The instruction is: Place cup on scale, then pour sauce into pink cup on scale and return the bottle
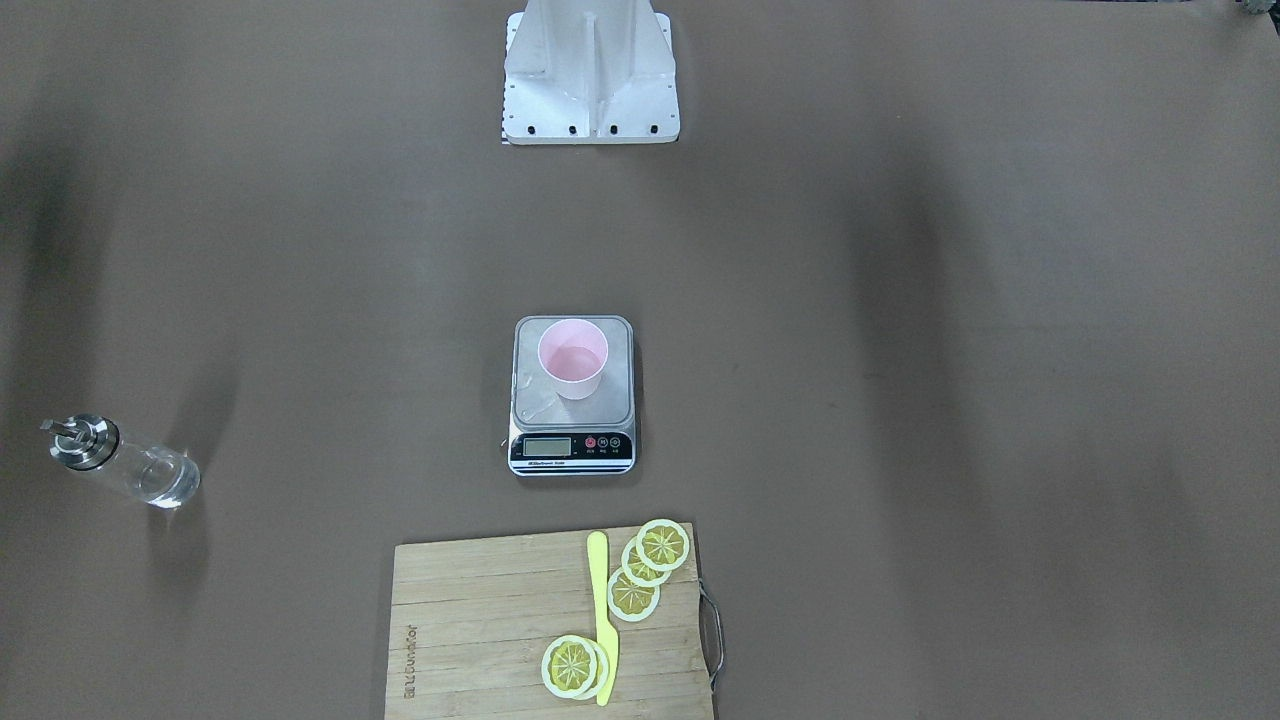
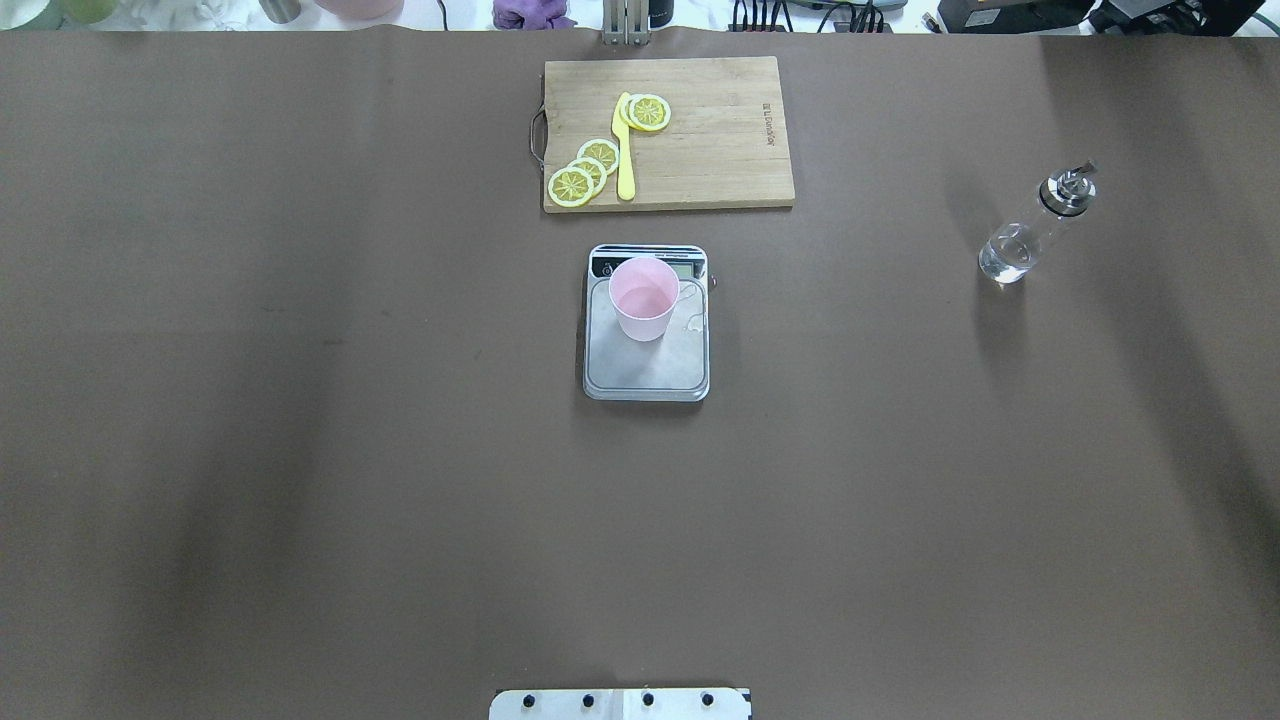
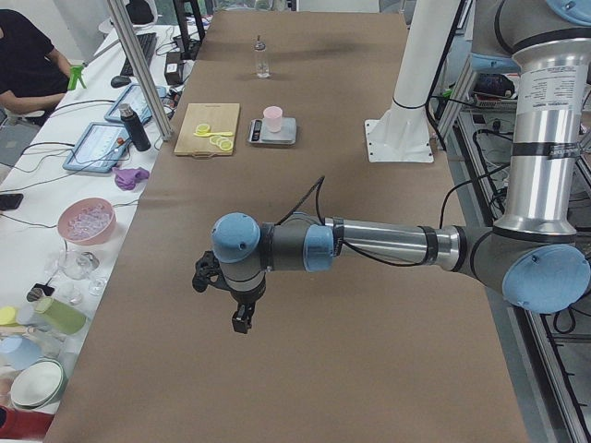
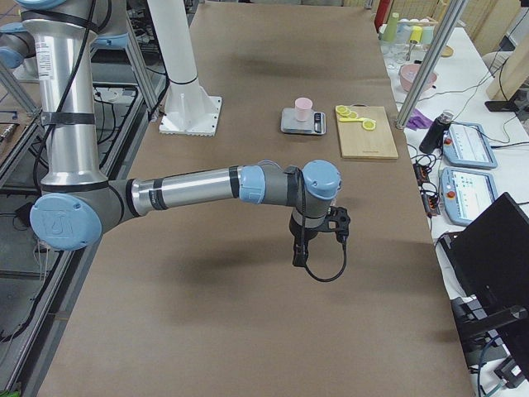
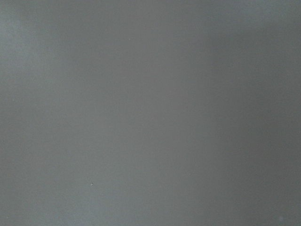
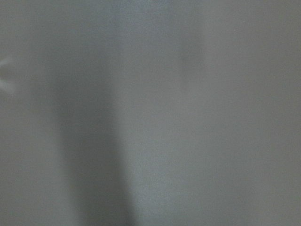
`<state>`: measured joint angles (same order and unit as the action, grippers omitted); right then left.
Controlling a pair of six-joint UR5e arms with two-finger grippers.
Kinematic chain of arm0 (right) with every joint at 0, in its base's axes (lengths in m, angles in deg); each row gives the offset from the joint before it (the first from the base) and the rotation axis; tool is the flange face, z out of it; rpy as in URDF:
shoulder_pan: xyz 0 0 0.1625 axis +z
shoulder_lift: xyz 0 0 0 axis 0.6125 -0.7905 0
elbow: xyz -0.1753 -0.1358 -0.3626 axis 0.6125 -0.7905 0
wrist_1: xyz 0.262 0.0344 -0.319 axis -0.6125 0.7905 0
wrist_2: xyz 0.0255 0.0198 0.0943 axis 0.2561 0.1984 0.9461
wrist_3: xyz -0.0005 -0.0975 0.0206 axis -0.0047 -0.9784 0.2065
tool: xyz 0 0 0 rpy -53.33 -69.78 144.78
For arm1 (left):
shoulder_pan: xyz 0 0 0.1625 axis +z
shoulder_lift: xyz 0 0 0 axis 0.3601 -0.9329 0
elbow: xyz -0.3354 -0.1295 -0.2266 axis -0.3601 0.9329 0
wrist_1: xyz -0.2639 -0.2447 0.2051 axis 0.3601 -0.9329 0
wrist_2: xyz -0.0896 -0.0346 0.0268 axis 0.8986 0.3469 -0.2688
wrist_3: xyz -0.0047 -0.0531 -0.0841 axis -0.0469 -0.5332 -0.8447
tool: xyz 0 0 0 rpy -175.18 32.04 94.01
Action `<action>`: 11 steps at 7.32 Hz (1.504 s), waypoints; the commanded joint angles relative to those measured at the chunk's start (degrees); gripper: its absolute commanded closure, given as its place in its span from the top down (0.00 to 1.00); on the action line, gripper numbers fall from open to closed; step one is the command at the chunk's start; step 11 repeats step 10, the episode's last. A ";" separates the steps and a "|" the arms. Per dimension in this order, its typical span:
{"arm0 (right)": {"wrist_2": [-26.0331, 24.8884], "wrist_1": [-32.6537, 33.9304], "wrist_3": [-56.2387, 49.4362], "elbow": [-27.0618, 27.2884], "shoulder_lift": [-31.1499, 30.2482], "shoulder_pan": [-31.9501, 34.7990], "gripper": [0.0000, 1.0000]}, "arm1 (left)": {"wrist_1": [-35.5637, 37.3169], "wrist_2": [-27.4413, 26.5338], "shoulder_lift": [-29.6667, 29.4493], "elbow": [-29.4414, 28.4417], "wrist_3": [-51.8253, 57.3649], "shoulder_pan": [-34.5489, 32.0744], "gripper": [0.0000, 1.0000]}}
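The pink cup stands upright on the steel platform of the scale at the table's middle. The bottle, with its metal spout cap, stands alone on the robot's right side, far from the scale. Clear sauce fills its lower part. My left gripper appears only in the exterior left view, hanging over bare table far from the scale, and I cannot tell its state. My right gripper appears only in the exterior right view, likewise over bare table, state unclear. Both wrist views show only blurred surface.
A wooden cutting board with lemon slices and a yellow knife lies just beyond the scale. The robot's base plate sits at the near edge. A side bench with tablets, bowls and a seated person runs along the far edge.
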<state>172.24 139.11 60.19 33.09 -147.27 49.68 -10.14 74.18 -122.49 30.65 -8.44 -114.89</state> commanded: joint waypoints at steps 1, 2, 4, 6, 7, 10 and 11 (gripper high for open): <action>0.07 0.04 0.06 0.60 0.21 0.00 1.00 | -0.09 0.33 0.01 0.08 0.09 0.00 0.98; 0.07 -0.05 0.06 0.69 0.30 0.00 1.00 | -0.09 0.07 0.36 -0.09 0.09 0.00 0.98; -0.02 -0.05 0.24 2.27 0.39 0.44 1.00 | -0.26 0.15 0.45 0.00 0.09 0.00 0.98; 0.07 0.04 0.24 2.19 0.39 0.44 1.00 | -0.26 0.15 0.54 0.17 0.35 -0.09 0.98; 0.24 0.04 0.24 2.18 0.22 0.44 1.00 | -0.26 0.15 0.54 0.26 0.35 -0.09 0.98; 0.51 0.04 0.24 1.75 0.13 0.44 1.00 | -0.26 0.07 0.45 0.87 0.44 0.00 0.98; 0.51 0.04 0.24 1.75 0.13 0.44 1.00 | -0.26 0.07 0.45 0.87 0.44 0.00 0.98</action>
